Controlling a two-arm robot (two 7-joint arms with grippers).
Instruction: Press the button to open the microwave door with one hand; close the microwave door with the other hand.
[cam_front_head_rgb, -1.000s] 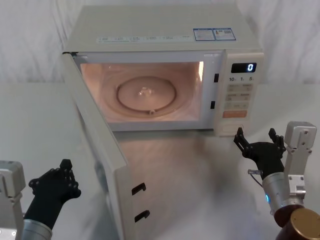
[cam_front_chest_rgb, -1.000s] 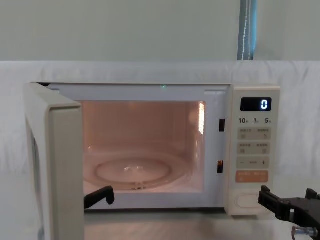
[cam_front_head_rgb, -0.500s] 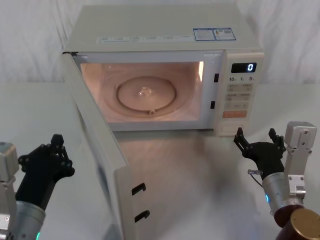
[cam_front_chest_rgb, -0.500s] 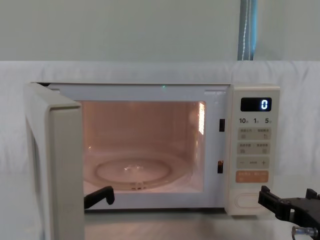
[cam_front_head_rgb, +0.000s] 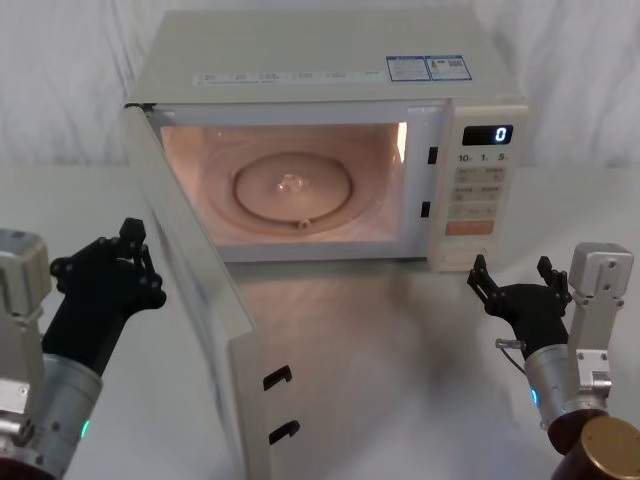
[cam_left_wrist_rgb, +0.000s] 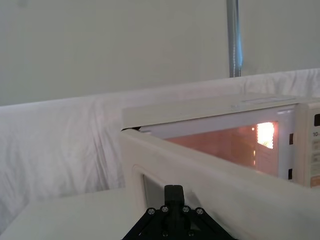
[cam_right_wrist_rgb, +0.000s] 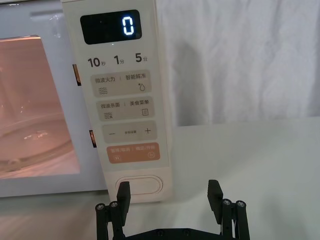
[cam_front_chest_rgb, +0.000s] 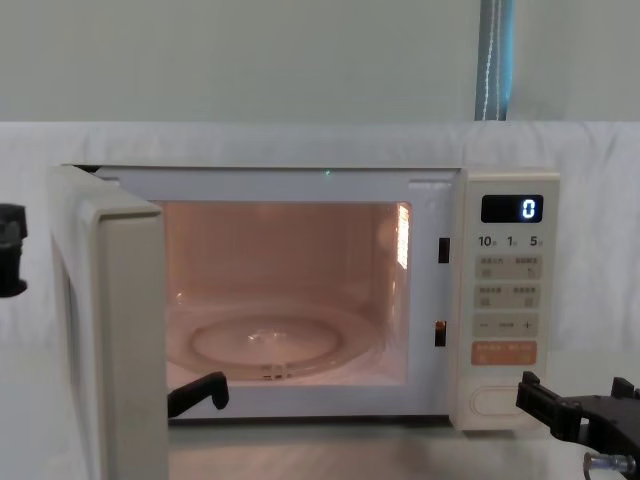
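While the microwave door (cam_front_head_rgb: 195, 300) stands open at frame centre-left, the left gripper (cam_front_head_rgb: 110, 268), jaws unclear, must push it; the right gripper (cam_right_wrist_rgb: 169, 200) idles spread.

I see a white table (cam_front_head_rgb: 400, 330) in front of me, smooth and a bit shiny near me. A white cloth (cam_left_wrist_rgb: 60, 145) with soft folds hangs along the far side of the table, from left to right. Above the cloth is a plain pale wall (cam_front_chest_rgb: 250, 60), and far on the right a thin grey pole (cam_front_chest_rgb: 494, 60) stands straight up against it.
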